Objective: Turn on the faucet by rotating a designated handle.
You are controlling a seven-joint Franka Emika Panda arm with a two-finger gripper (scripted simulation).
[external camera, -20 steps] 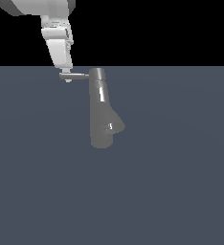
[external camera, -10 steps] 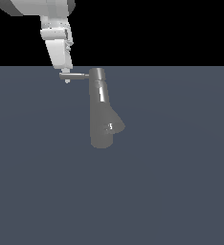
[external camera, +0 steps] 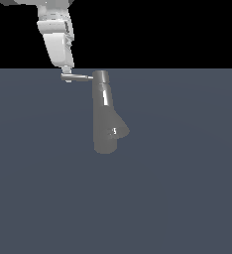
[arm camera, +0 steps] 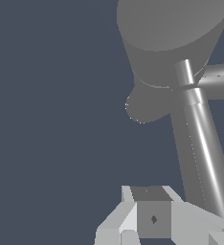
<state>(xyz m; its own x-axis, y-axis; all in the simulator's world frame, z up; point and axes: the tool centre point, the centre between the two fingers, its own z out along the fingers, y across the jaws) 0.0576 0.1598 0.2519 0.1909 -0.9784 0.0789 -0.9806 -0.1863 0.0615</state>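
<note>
The grey faucet (external camera: 104,114) stands in the middle of the exterior view, with its stubby spout (external camera: 120,132) low on its right side. The thin handle (external camera: 78,77) sticks out from its narrow top toward the exterior view's left. My white gripper (external camera: 67,74) comes down from the top left, and its fingertips touch the handle's outer end. In the wrist view the handle (arm camera: 200,143) runs from the faucet's top (arm camera: 166,33) past my fingers (arm camera: 152,219), beside them and not between them. The fingers look closed together.
The faucet stands on a flat dark blue-grey floor (external camera: 177,198). A second short rod (arm camera: 221,81) sticks out from the faucet's top in the wrist view. Nothing else shows.
My gripper has shifted slightly toward the exterior view's left, and the handle's outer end has moved a little with it. The faucet body has not moved.
</note>
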